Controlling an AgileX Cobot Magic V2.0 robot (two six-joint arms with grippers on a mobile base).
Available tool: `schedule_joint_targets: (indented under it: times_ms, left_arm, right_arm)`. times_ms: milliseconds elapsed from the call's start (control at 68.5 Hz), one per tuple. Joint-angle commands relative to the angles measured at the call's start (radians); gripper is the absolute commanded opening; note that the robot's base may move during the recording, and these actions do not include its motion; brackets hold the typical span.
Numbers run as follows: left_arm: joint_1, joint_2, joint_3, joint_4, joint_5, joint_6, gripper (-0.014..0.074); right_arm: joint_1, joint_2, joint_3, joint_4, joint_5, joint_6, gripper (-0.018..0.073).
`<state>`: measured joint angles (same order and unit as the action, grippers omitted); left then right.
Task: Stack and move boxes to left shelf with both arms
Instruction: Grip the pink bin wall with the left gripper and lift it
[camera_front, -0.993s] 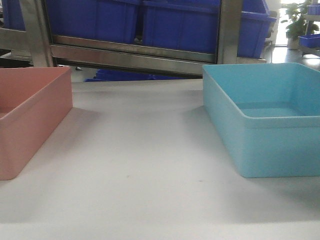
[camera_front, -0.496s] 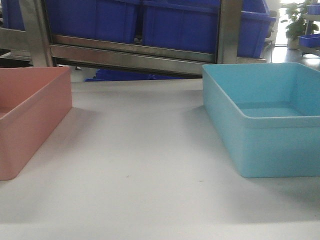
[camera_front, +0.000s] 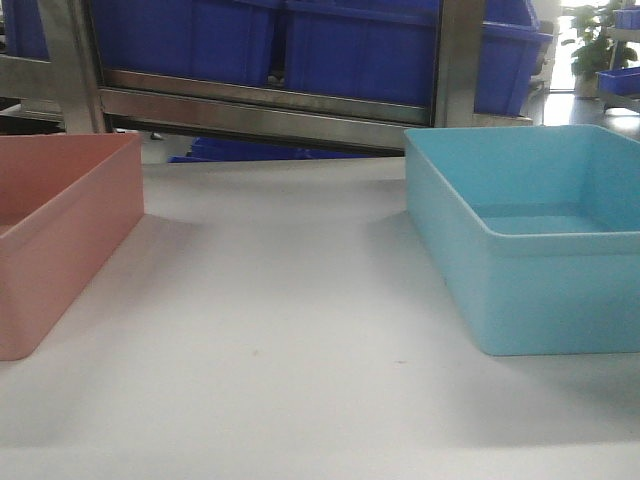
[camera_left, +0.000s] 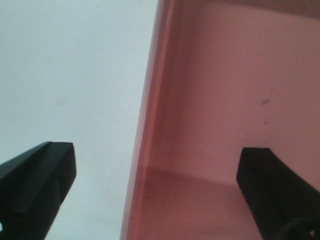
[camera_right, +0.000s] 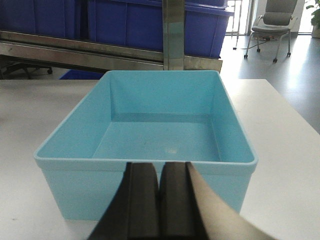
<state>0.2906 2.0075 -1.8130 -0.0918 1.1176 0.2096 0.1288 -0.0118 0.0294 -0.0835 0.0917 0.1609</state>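
White bench carries both boxes, well apart and unstacked: pink box at 9 o'clock, turquoise box at 3 o'clock. Steel rack holding dark blue crates stands at 12 o'clock. Left claw is wide, straddling the pink box's wall, one finger inside. Right claw is pinched together, holding nothing, just before the turquoise box's near wall.

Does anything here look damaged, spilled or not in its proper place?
Nothing serious. The pink bin and the turquoise bin sit upright and apart on the table, with no spill. Only a small dark mark shows inside the pink bin.
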Motion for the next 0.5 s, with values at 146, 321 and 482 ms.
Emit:
schedule_joint_targets:
  times_ms: [146, 321, 482]
  left_arm:
    - [0.001, 0.052, -0.059, -0.035, -0.080, 0.017, 0.0556]
    - [0.001, 0.088, -0.059, -0.032, -0.099, 0.017, 0.0553]
    - [0.001, 0.113, -0.059, -0.032, -0.092, 0.017, 0.0492]
  right_arm:
    - [-0.007, -0.017, -0.023, 0.001, -0.082, -0.008, 0.0055]
    - [-0.007, -0.017, -0.023, 0.001, -0.082, -0.008, 0.0055]
    - [-0.007, -0.017, -0.023, 0.001, -0.082, -0.008, 0.0055]
